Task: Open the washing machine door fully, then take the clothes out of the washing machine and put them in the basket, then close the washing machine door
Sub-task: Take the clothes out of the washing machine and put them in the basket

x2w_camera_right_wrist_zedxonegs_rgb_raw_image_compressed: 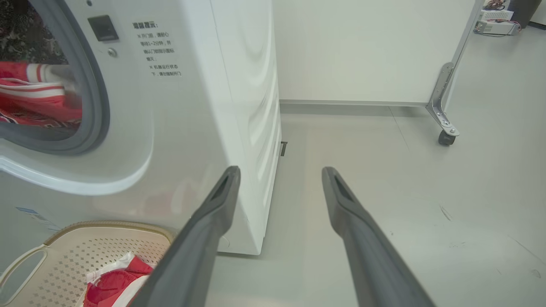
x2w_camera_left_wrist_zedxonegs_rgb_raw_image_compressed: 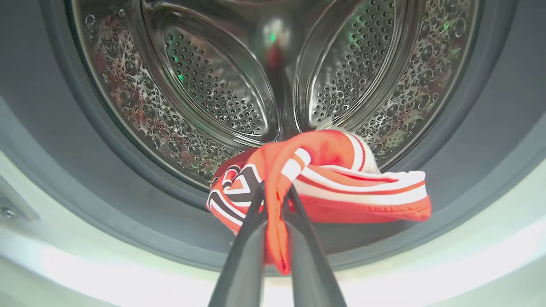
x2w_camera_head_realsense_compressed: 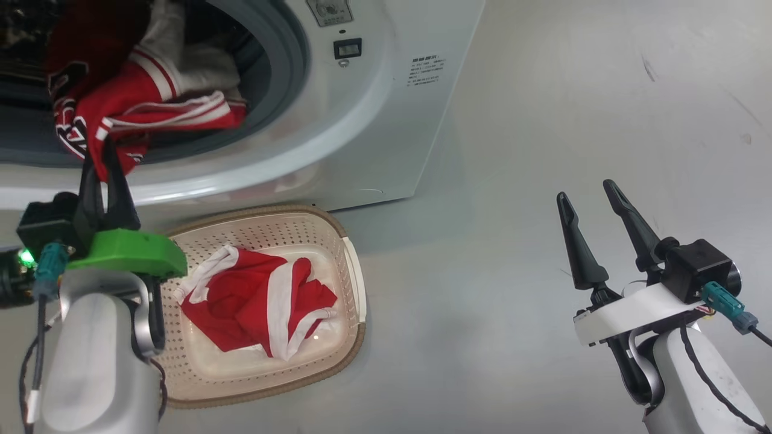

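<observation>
The white washing machine (x2w_camera_head_realsense_compressed: 374,120) stands with its mouth uncovered; its door is out of view. A red jersey with white trim (x2w_camera_head_realsense_compressed: 151,111) hangs over the grey gasket. My left gripper (x2w_camera_head_realsense_compressed: 101,147) is shut on a fold of that jersey (x2w_camera_left_wrist_zedxonegs_rgb_raw_image_compressed: 324,179) at the drum's mouth, the red cloth pinched between its two fingers. A second red and white garment (x2w_camera_head_realsense_compressed: 259,304) lies in the cream basket (x2w_camera_head_realsense_compressed: 353,283) on the floor just below the opening. My right gripper (x2w_camera_head_realsense_compressed: 588,202) hovers open and empty over the floor to the right, apart from the machine.
The steel drum (x2w_camera_left_wrist_zedxonegs_rgb_raw_image_compressed: 213,85) lies behind the jersey. A white wall panel on a caster (x2w_camera_right_wrist_zedxonegs_rgb_raw_image_compressed: 445,136) stands beyond the machine's right side. Bare grey floor (x2w_camera_head_realsense_compressed: 543,120) stretches to the right of the machine and basket.
</observation>
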{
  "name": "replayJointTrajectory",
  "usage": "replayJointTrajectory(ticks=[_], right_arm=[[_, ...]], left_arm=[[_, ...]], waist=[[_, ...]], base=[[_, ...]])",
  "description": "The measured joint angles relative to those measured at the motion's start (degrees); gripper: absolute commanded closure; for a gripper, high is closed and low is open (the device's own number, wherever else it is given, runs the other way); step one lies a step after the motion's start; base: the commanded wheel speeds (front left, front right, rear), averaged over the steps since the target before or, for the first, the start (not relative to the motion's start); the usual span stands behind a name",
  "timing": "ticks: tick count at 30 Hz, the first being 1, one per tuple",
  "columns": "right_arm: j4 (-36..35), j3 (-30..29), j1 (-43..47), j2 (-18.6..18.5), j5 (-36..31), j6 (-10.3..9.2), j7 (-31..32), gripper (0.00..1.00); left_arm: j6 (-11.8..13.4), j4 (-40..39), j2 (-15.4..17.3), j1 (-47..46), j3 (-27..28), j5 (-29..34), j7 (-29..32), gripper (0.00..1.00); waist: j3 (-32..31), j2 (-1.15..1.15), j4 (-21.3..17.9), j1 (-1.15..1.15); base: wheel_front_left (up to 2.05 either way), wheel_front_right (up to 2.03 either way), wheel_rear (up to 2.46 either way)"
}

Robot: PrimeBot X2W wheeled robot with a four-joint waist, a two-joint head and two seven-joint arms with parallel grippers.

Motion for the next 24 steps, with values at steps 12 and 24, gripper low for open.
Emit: replayJointTrajectory(ticks=[12,24], right_arm=[[0.79,-0.18,4.43,-0.08,-0.01,-1.30,0.00,0.00],[0.44,-0.33,8.40,0.19,0.01,-2.53,0.27,0.00]], left_arm=[[-1.51,-4.85,-0.08,12.77,-4.16,-0.22,-0.76,1.00],[-1.65,-10.93,-0.10,20.93,-6.97,-1.67,-0.89,1.00]], waist=[[-8.30,0.00,4.11,0.00],[-14.83,0.00,5.62,0.00]], base=[[0.00,0.00,0.00],[0.00,0.00,0.00]])
